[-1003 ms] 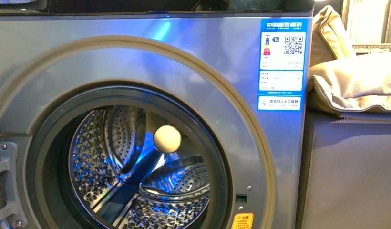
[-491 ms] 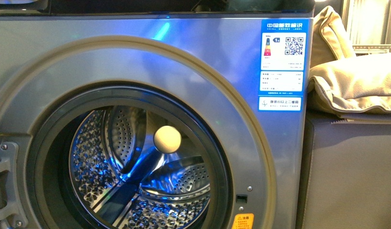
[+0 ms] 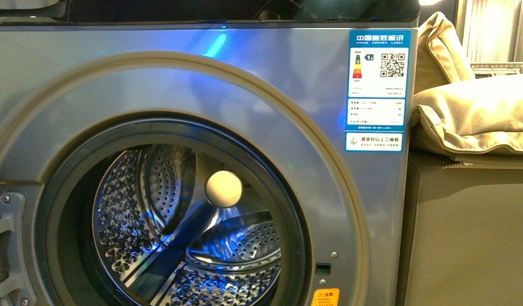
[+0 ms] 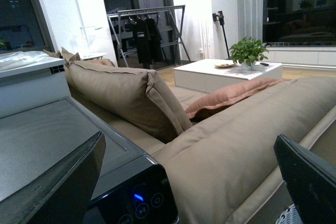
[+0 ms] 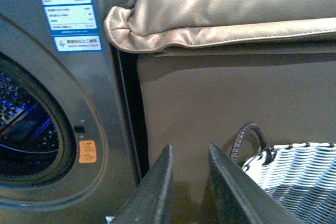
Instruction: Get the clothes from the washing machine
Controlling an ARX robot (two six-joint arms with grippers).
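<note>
Front view: the grey washing machine (image 3: 182,83) fills the frame, its round door opening facing the camera and showing the perforated steel drum (image 3: 182,236) lit blue inside. A pale round ball (image 3: 223,189) shows in the middle of the drum. No clothes can be seen in the part of the drum on show; the drum floor is cut off at the lower edge, so any garment there is hidden. A blue energy label (image 3: 375,89) sits at the machine's upper right corner, with beige cushions (image 3: 476,115) beyond it. Neither arm appears here. Left wrist view: the left tool (image 4: 194,177) has its two dark fingers spread wide apart with nothing between them. It sits high, level with the machine's black top panel (image 4: 131,198), and looks out over a tan sofa (image 4: 236,145) into the room, away from the drum. Right wrist view: the right tool (image 5: 190,182) has its fingers nearly together with a narrow gap, holding nothing. It sits low beside the machine's right front edge, with the drum opening to one side, an orange sticker (image 5: 87,151) on the machine's front close to the tool, and a white woven basket (image 5: 294,174) to the other. Judging by this, the right arm is nearer the opening and better placed to reach in.
</note>
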